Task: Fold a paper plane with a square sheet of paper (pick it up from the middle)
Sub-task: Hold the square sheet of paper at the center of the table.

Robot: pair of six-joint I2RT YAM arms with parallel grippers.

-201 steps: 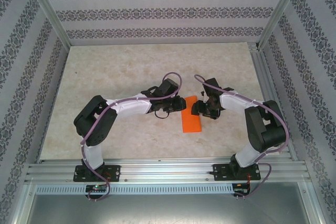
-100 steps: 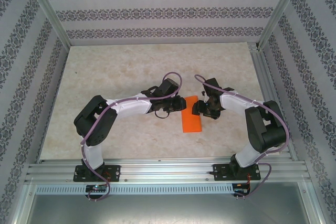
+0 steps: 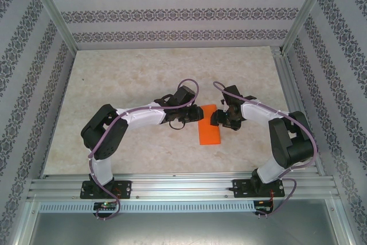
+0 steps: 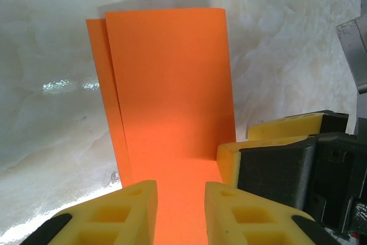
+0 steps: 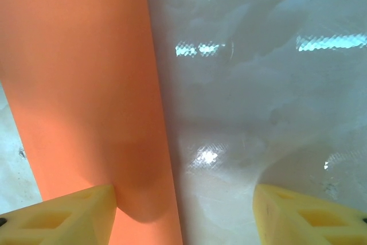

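The square sheet of paper [image 3: 209, 133] is bright orange and lies flat on the table, folded in half into a narrow rectangle. In the left wrist view the paper [image 4: 166, 84] shows a slightly offset lower layer along its left edge. My left gripper [image 3: 196, 114] sits low over the paper's far end. Its jaws [image 4: 180, 190] stand a little apart, with flat paper showing through the gap. My right gripper [image 3: 217, 119] is open wide at the paper's right edge. Its left finger [image 5: 80, 210] is over the paper [image 5: 86, 84], and its right finger [image 5: 304, 210] is over bare table.
The pale marbled table [image 3: 143, 73] is walled by patterned panels and an aluminium frame. The right gripper's yellow and black finger [image 4: 269, 159] sits close beside my left fingers. Bare tabletop stretches behind and to the left of the arms.
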